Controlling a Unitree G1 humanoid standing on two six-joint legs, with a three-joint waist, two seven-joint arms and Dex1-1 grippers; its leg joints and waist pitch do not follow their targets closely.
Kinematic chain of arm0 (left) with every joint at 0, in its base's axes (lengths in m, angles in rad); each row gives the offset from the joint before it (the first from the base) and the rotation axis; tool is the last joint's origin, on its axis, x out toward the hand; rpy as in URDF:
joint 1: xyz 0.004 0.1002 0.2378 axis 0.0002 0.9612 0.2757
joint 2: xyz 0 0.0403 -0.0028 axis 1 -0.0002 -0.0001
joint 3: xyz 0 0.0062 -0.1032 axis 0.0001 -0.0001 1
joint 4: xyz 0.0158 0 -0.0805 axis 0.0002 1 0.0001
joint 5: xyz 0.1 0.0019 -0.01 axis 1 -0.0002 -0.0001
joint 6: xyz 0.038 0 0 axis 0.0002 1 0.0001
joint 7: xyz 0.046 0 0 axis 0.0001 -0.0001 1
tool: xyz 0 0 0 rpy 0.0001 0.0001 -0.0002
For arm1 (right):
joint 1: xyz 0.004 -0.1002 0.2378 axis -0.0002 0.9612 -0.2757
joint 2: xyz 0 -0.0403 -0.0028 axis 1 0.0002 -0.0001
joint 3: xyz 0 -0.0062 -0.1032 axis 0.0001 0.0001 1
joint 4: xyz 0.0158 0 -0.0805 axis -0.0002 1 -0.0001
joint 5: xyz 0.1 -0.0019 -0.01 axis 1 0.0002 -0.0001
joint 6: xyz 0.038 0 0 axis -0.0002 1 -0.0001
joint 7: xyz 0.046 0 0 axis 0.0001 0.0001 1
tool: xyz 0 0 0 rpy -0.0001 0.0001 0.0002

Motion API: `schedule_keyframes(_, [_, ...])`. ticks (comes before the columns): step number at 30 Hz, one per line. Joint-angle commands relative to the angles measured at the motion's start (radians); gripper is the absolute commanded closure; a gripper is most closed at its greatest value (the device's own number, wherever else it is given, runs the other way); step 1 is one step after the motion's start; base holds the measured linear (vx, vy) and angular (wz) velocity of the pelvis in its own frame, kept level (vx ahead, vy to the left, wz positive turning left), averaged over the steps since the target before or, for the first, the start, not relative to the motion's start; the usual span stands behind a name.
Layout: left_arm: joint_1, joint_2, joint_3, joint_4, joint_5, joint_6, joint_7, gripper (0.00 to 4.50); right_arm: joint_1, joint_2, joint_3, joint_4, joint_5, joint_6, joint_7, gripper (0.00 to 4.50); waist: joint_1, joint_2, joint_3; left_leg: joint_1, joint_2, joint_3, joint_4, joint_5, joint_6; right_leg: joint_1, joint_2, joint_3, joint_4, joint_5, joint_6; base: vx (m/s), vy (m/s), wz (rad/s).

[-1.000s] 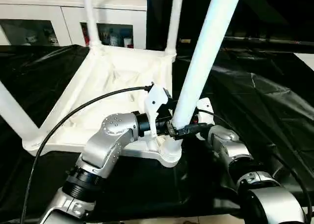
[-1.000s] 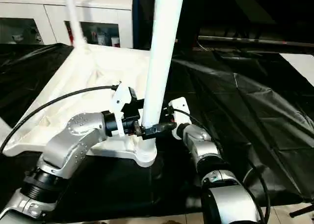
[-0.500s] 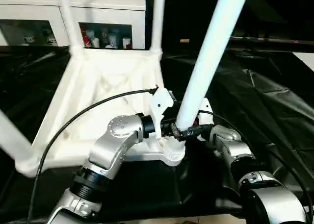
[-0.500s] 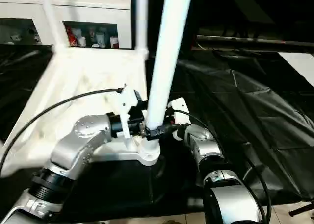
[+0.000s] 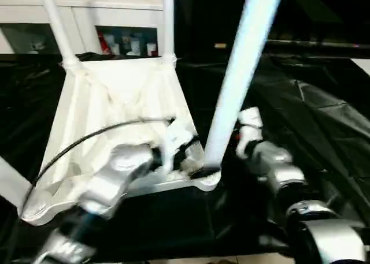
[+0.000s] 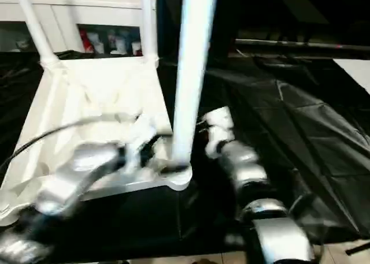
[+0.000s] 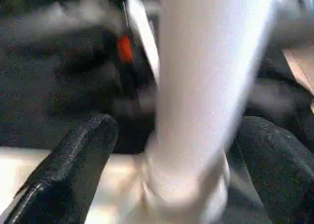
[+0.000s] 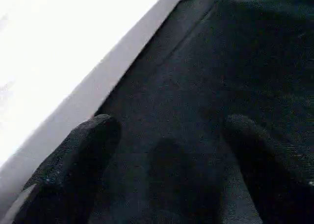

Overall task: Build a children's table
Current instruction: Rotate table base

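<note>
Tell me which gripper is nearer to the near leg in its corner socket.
Left. The left gripper straddles the near leg just above its socket; the right gripper is beside it over the black sheet, with nothing between its fingers.

Both forearms are silver metal with dark ribbed joint rings. A black cable point(image 5: 75, 145) loops along the left arm point(image 5: 110, 183); the right arm point(image 5: 277, 174) ends in a white bracket. The fingers point(image 7: 68, 170) are black and textured.

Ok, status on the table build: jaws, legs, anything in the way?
Left gripper jaws open astride the near white tube leg at its socket. Right gripper jaws open, empty, over black sheet. White ribbed tabletop upside down.
</note>
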Motion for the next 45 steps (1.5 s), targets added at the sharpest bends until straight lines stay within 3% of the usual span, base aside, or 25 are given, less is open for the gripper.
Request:
schedule_keyframes(1, [0.025,0.060,-0.026,-0.063,-0.001,0.032,-0.068,0.07,0.027,-0.041,0.014,-0.052,-0.009,0.004,0.049,0.49,0.006,0.014,-0.068,0.013,0.021,-0.002,-0.076,-0.336,-0.014,0.041,-0.053,0.038,-0.082,-0.310,-0.200,0.000,0.000,0.00])
schedule_keyframes(5, [0.048,0.151,-0.059,-0.040,0.064,-0.002,-0.100,0.23,0.091,-0.110,0.061,-0.135,-0.037,0.016,0.147,0.49,0.018,0.015,-0.066,0.019,0.019,0.001,-0.075,-0.342,-0.011,0.037,-0.046,0.039,-0.085,-0.295,-0.196,0.000,0.000,0.00])
schedule_keyframes(6, [0.048,0.157,-0.060,-0.028,0.076,-0.009,-0.099,0.50,0.104,-0.120,0.069,-0.155,-0.042,0.018,0.166,0.49,0.018,0.016,-0.066,0.015,0.018,0.001,-0.076,-0.337,-0.012,0.041,-0.049,0.040,-0.082,-0.293,-0.194,0.000,0.000,0.00])
schedule_keyframes(8, [0.046,0.166,-0.059,-0.006,0.093,-0.018,-0.097,0.61,0.131,-0.139,0.085,-0.201,-0.044,0.028,0.205,0.49,0.020,0.019,-0.067,0.016,0.017,0.001,-0.075,-0.337,-0.013,0.042,-0.049,0.040,-0.085,-0.296,-0.188,0.000,0.000,0.00])
schedule_keyframes(9, [0.043,0.168,-0.057,0.007,0.101,-0.017,-0.093,0.61,0.150,-0.152,0.096,-0.235,-0.043,0.036,0.231,0.49,0.019,0.015,-0.067,0.012,0.017,-0.001,-0.077,-0.327,-0.012,0.047,-0.049,0.039,-0.085,-0.290,-0.187,0.000,0.000,0.00])
schedule_keyframes(13, [0.007,0.163,-0.068,0.065,0.137,0.017,-0.046,1.03,0.261,-0.205,0.142,-0.477,0.036,0.087,0.392,0.49,0.021,0.016,-0.066,0.014,0.017,-0.002,-0.076,-0.338,-0.001,0.047,-0.050,0.040,-0.088,-0.309,-0.174,0.000,0.000,0.00])
schedule_keyframes(15, [0.003,0.159,-0.070,0.069,0.137,0.020,-0.045,1.14,0.285,-0.218,0.149,-0.531,0.056,0.108,0.420,0.49,0.022,0.013,-0.064,0.015,0.017,-0.003,-0.079,-0.347,0.007,0.047,-0.051,0.040,-0.096,-0.352,-0.159,0.000,0.000,0.00])
schedule_keyframes(20, [-0.001,0.135,-0.063,0.083,0.119,0.018,-0.067,1.57,0.354,-0.265,0.152,-0.663,0.092,0.165,0.483,0.49,0.021,0.018,-0.064,0.015,0.018,-0.005,-0.078,-0.362,0.001,0.044,-0.053,0.038,-0.102,-0.396,-0.159,0.000,0.000,0.00])
schedule_keyframes(37, [0.007,0.153,-0.071,0.048,0.091,0.151,-0.131,3.10,0.433,-0.327,0.174,-0.784,0.118,0.237,0.535,0.49,0.018,0.020,-0.071,0.010,0.016,-0.003,-0.074,-0.294,0.023,0.050,-0.051,0.037,-0.095,-0.316,-0.176,0.000,0.000,0.00])
schedule_keyframes(45, [0.011,0.171,-0.081,0.027,0.092,0.180,-0.151,3.86,0.434,-0.335,0.176,-0.780,0.114,0.236,0.530,0.49,0.017,0.022,-0.070,0.010,0.016,-0.003,-0.074,-0.302,0.022,0.050,-0.052,0.036,-0.097,-0.351,-0.168,0.000,0.000,0.00])
